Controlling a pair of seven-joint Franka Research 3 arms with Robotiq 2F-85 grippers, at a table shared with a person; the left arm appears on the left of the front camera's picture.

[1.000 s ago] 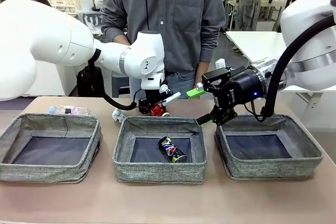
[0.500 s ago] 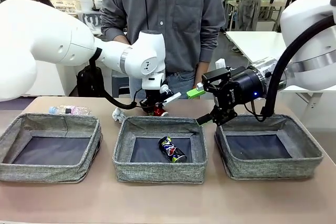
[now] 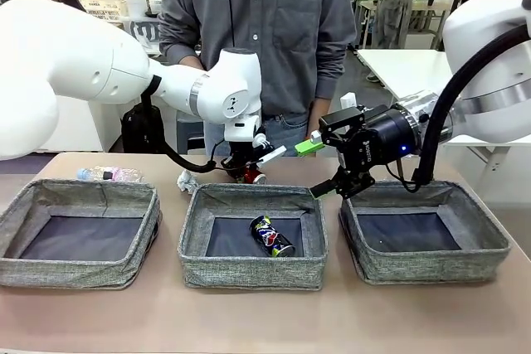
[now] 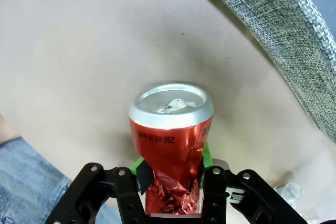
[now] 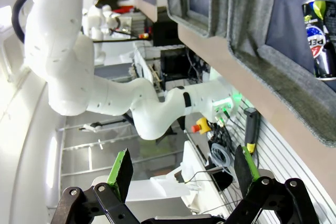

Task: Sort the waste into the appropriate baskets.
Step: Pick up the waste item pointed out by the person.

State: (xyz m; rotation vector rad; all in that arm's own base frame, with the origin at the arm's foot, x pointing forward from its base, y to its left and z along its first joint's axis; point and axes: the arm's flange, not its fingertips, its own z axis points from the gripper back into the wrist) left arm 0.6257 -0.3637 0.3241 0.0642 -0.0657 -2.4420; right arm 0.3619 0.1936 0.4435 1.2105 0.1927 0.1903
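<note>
Crushed red can (image 4: 170,129) is clamped in the left gripper (image 4: 173,170) at the tan table (image 4: 79,51); right gripper (image 5: 182,171) stands apart.

The tan surface (image 3: 249,321) carries the middle basket (image 3: 253,273), left basket (image 3: 75,271) and right basket (image 3: 431,267) flanking it, crumpled paper (image 3: 187,181) and bottle (image 3: 108,174) behind-left.

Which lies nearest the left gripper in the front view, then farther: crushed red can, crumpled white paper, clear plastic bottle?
1. Crushed red can, between the left gripper's fingers.
2. Crumpled white paper, left of it.
3. Clear plastic bottle, far left.
</note>
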